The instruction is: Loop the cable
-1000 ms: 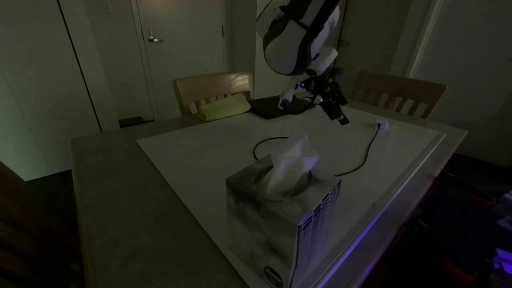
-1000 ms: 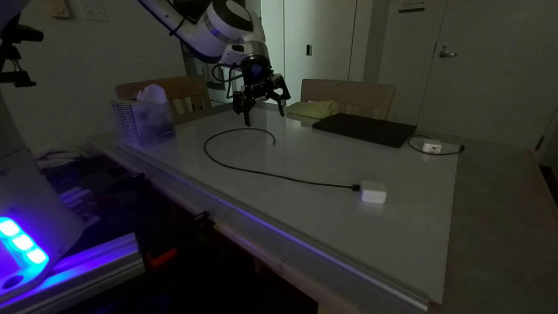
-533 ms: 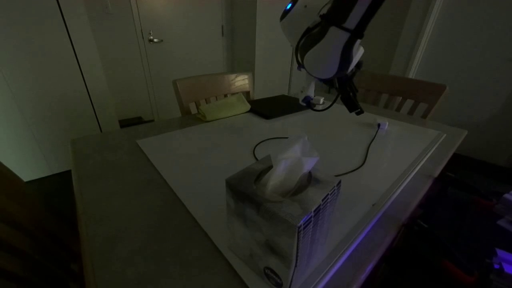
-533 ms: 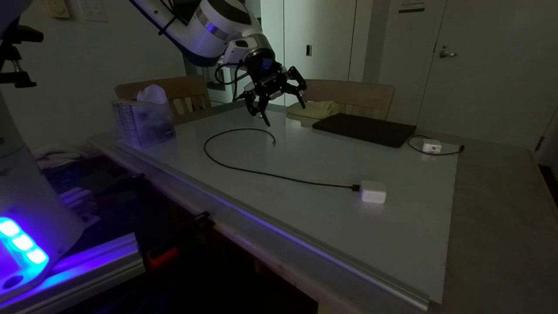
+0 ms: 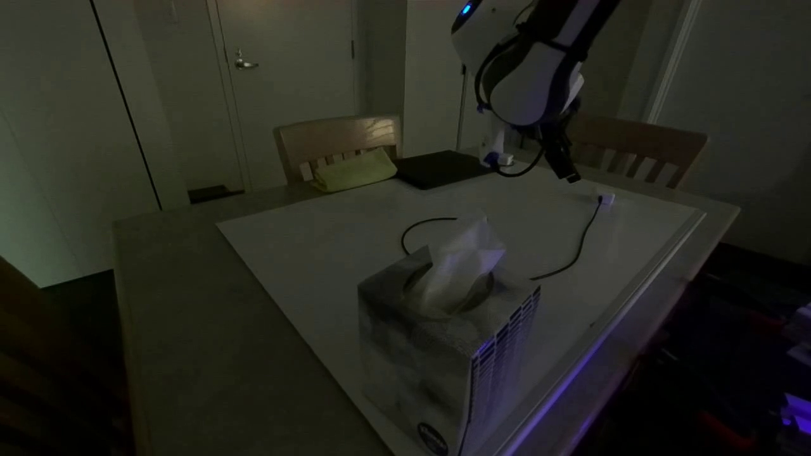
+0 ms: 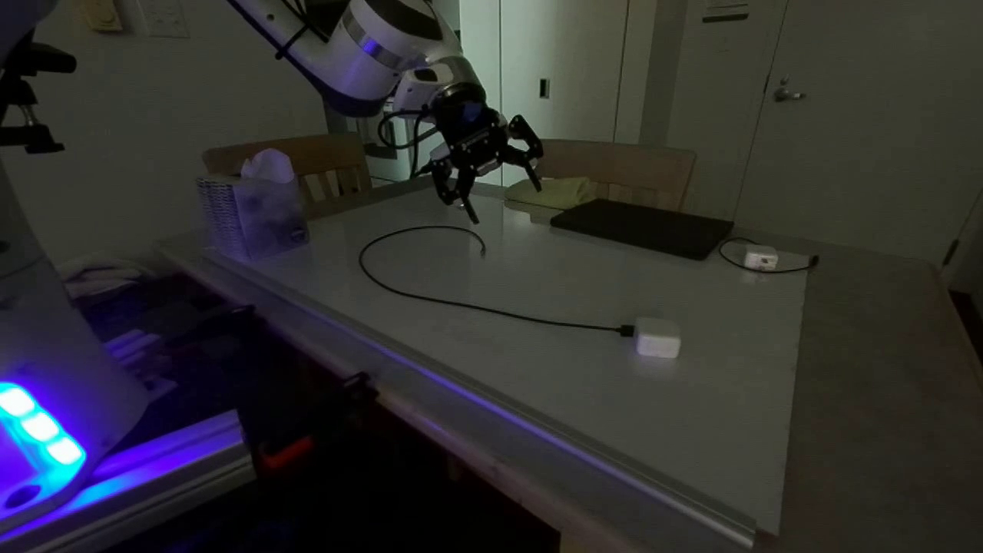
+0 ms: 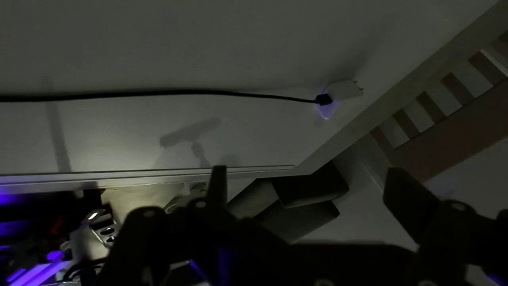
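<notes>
- Noted dim light over white board beneath tissue box.
- Found cable flat on white board, curving toward tissue box, with white plug at its other end.
- Held gripper aloft, well apart from tissue box, spread wide and empty.
- Probably called for straddling loose end, pinching lightly, then sweeping low across cable without tugging white plug.

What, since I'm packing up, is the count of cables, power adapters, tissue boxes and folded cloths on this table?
Black cables: 2
White power adapters: 2
Tissue boxes: 1
Folded yellow-green cloths: 1
Total: 6
</notes>
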{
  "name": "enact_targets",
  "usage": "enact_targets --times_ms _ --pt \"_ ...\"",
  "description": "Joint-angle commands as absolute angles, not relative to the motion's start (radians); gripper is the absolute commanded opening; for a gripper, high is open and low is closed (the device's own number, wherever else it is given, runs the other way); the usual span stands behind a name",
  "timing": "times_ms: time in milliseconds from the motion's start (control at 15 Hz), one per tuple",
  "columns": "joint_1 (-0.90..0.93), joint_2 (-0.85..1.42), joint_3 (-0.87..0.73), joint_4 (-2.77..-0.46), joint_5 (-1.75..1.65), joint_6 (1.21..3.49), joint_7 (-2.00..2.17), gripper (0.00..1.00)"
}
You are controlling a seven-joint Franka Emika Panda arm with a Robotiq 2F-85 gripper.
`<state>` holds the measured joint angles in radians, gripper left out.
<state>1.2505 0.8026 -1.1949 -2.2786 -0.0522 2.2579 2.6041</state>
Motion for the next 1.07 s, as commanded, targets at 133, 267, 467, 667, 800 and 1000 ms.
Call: enact_targets --times_ms 133,267,467,667,800,1000 --pt "1.186 0.725 -1.181 -2.306 -0.188 2.334 2.563 1.0" --pt "1.153 0.688 -1.194 -2.359 -0.252 2.484 2.506 1.0" --pt "1.09 0.667 -1.219 -2.434 -0.313 2.72 2.419 1.0" --pt "0.979 0.621 -1.213 -2.5 -0.283 2.933 2.259 1.0" --pt "1.021 0.713 -1.223 -2.473 -0.218 2.894 2.269 1.0" --pt "0.991 0.677 -1.222 -2.486 -0.214 2.919 2.231 1.0"
